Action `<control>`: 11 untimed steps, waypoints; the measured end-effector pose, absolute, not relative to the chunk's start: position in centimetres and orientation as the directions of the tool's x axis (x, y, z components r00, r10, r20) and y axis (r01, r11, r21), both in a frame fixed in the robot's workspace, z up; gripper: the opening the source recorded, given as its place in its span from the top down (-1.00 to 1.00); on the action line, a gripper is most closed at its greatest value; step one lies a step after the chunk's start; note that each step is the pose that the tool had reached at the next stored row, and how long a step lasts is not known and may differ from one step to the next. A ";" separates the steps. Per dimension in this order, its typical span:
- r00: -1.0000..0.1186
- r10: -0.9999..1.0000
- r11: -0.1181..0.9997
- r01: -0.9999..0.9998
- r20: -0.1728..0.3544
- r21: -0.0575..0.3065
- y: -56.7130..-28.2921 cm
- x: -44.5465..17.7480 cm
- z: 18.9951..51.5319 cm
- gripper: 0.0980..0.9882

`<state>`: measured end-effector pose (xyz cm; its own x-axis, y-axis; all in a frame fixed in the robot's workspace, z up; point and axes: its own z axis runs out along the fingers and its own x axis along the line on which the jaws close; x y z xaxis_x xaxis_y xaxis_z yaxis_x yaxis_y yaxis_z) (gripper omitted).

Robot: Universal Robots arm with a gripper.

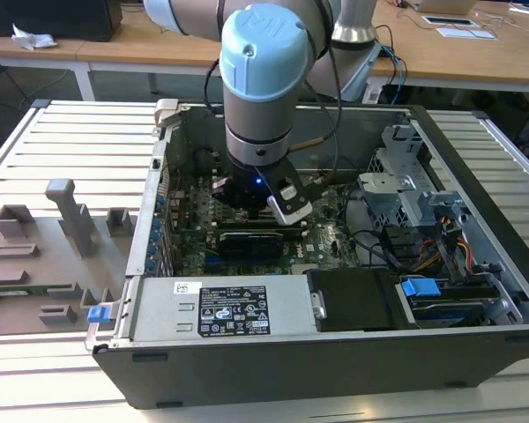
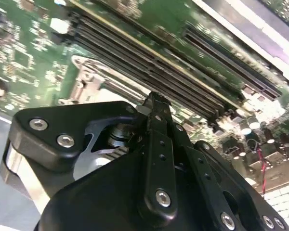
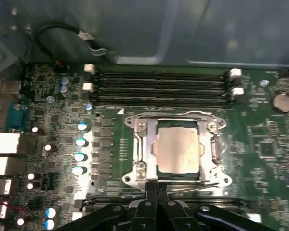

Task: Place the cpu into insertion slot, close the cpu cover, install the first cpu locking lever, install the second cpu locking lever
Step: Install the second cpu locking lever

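In the first wrist view the cpu (image 3: 177,147), a pale silver square, lies flat in the insertion slot (image 3: 222,123) on the green motherboard. The cpu cover (image 3: 141,144), a silvery frame, lies down around the chip. A thin wire locking lever (image 3: 198,187) runs along the socket edge nearest the gripper. My gripper (image 3: 156,188) is shut, its black fingertips pressed together right at that edge beside the lever. In the second wrist view the gripper (image 2: 155,102) points at the socket's metal rim (image 2: 85,79). In the exterior view the gripper (image 1: 249,204) reaches down into the open computer case.
Long black memory slots (image 3: 159,89) run beyond the socket. Round capacitors (image 3: 81,142) stand beside it. The case holds a power supply (image 1: 234,308), a drive cage (image 1: 397,189) and cables. A grey fixture plate (image 1: 44,256) lies at the exterior view's left.
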<state>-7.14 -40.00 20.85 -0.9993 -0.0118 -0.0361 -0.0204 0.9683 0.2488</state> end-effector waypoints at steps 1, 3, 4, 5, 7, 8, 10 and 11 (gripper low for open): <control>-0.999 -0.012 0.968 -0.021 -0.036 0.249 -40.0 -7.6 20.7 0.98; -0.999 -0.012 0.968 -0.020 -0.036 0.250 -40.0 -8.0 20.5 0.98; -0.999 -0.012 0.968 -0.021 -0.036 0.251 -40.0 -8.4 20.5 0.98; -0.999 -0.012 0.967 -0.021 -0.036 0.252 -40.0 -8.6 20.4 0.98; -0.999 -0.013 0.966 -0.022 -0.036 0.258 -40.0 -9.0 20.2 0.98; -0.999 -0.015 0.965 -0.024 -0.036 0.259 -40.0 -9.1 20.1 0.98; -0.999 -0.023 0.965 -0.031 -0.036 0.261 -40.0 -9.1 20.0 0.98; -0.999 -0.027 0.964 -0.035 -0.036 0.263 -39.9 -9.1 19.9 0.98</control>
